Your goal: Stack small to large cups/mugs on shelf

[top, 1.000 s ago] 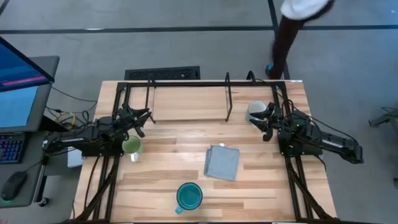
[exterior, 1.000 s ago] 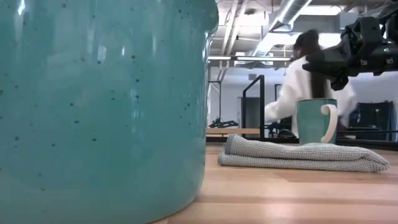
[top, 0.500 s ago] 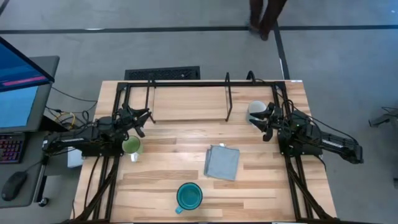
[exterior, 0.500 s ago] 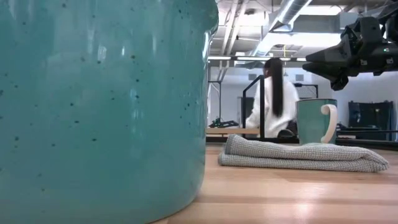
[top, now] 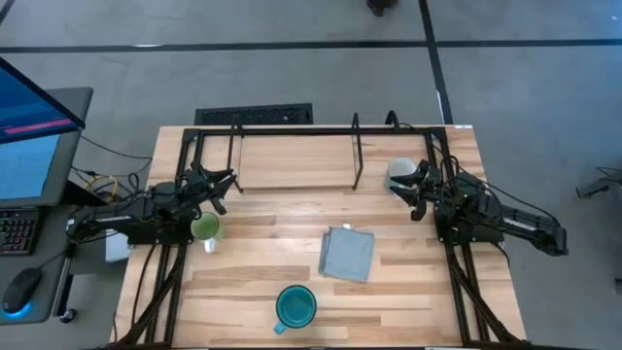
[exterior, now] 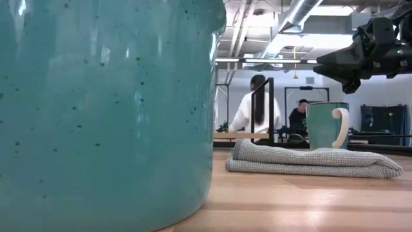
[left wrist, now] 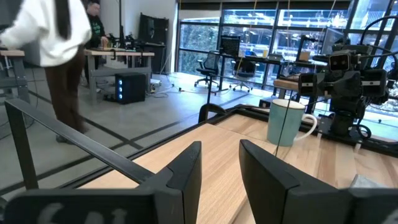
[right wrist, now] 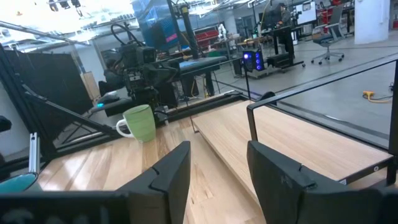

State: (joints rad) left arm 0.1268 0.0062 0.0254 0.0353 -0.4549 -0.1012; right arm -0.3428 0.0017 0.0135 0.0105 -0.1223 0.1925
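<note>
A small mug (top: 399,172), white inside, stands on its base at the shelf's right end; it also shows in the low view (exterior: 327,125) and the left wrist view (left wrist: 283,122). My right gripper (top: 416,192) hovers open just beside and above it (exterior: 347,66). A small light-green mug (top: 204,228) stands on the table by my left gripper (top: 224,182), which is open and raised. The larger teal mug (top: 295,306) stands near the front edge and fills the low view (exterior: 103,109). The black wire shelf (top: 292,130) with its wood base runs along the far edge.
A folded grey cloth (top: 347,254) lies flat at the table's middle, between the teal mug and the shelf. An upright shelf post (top: 356,156) stands just left of the white mug. People are in the room beyond the far edge (exterior: 254,106).
Both arms and all three mugs have kept still. A person beyond the table's far edge has walked toward the left and farther from the table.
</note>
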